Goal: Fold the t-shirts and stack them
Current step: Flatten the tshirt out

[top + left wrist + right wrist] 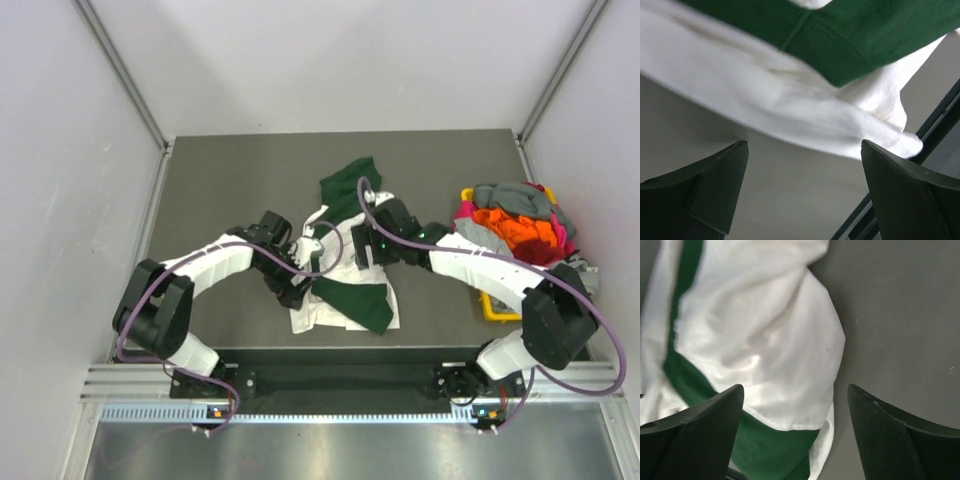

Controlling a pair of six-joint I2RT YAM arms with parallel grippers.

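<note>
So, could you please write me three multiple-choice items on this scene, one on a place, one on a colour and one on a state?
1. Where is the pile of shirts?
A: on the yellow bin at the right of the table
B: at the far left corner
C: under the left arm

2. Besides white, what colour is the t-shirt in the middle?
A: red
B: blue
C: dark green

3. How do the jaws of the right arm stand?
A: shut on a sleeve
B: open, above the t-shirt
C: shut on nothing

Answers:
1 A, the heap sits on the bin at the right.
2 C, green cloth shows in every view.
3 B, the right wrist view shows them wide apart, with the cloth lying loose below.
</note>
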